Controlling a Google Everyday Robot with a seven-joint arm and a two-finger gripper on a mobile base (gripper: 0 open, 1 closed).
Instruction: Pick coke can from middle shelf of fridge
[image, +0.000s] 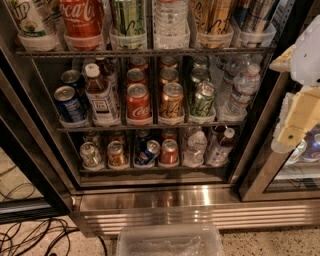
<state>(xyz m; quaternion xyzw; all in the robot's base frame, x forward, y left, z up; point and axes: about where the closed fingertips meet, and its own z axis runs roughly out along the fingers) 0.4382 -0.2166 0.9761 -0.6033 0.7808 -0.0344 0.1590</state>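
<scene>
The tool (296, 120) hangs by the fridge's (200, 202) right edge (clenched or released, I cannot tell). The coke can (138, 102) stands well left of it, on the middle shelf (70, 129).

The gripper (295, 117) is hanging at the right side of the fridge (200, 200).
The coke can (138, 102) is standing at the front of the middle shelf (150, 126), with more cans lining up behind it. A bottle (100, 95) is standing just left of it, and a further can (68, 104) is sitting at the left end. A neighbouring can (171, 101) is standing just right of it, and water bottles (242, 90) are filling the right end. The gripper is hovering outside the shelves, right of the water bottles. A plastic bin (170, 240) is lying on the floor before the fridge.
</scene>
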